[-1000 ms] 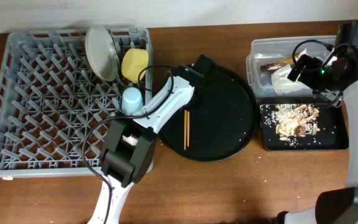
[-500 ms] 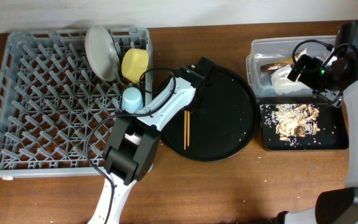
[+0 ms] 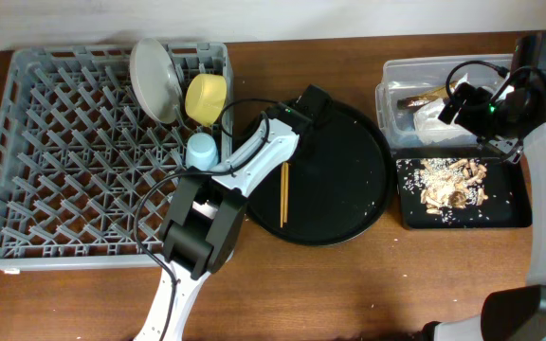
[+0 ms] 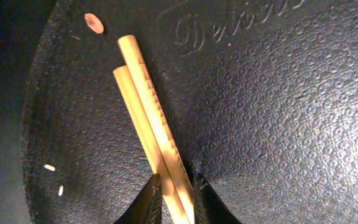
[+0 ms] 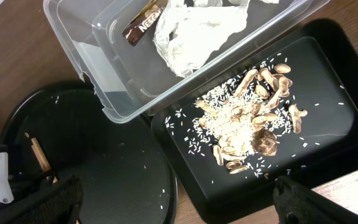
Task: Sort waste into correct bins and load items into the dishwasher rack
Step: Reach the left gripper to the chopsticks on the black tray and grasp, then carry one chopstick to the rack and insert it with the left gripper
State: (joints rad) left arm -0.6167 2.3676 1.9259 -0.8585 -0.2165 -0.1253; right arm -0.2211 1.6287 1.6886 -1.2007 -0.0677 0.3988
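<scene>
The left arm has barely shifted this past second, and the 2 chopsticks haven't stirred on the round black tray. The left gripper is still closing around the pair, so I judge a lift comes next. To the left, a blue cup crowds the dishwasher rack at its right edge. The right gripper hangs wide open and empty near the clear tub.

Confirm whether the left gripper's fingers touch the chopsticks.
Not yet. Left wrist view shows both fingers close to the chopsticks, with a small gap still left.
</scene>
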